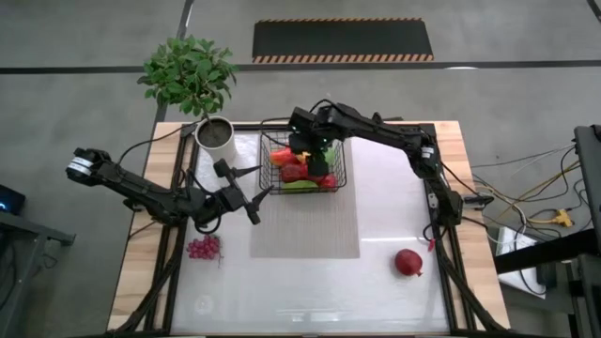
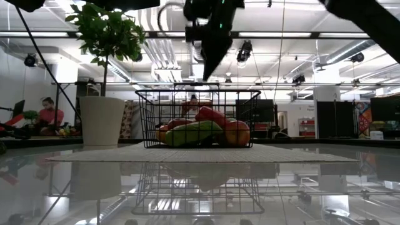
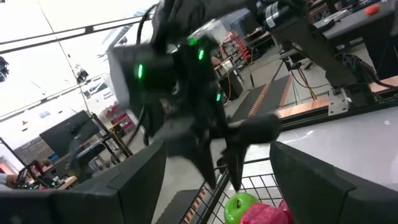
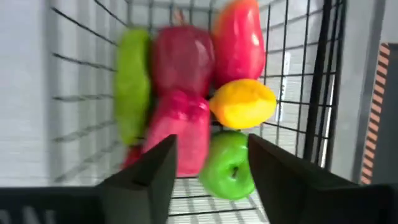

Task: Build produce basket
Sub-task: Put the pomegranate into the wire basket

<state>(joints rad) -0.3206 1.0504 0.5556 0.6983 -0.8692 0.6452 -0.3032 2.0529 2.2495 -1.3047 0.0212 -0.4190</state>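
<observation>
Grapes [image 1: 204,248] in the high view only, outside basket [image 1: 340,174].

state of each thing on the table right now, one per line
basket: upright on the mat, holding produce
green apple: inside basket
grapes: loose on table, left of mat
pomegranate: loose on table
right gripper: above basket, empty
left gripper: open, empty, beside basket

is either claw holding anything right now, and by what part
Nothing is held. The right claw hangs open and empty over the basket, with produce lying below it. The left claw, left of the basket, is open and empty too.
</observation>
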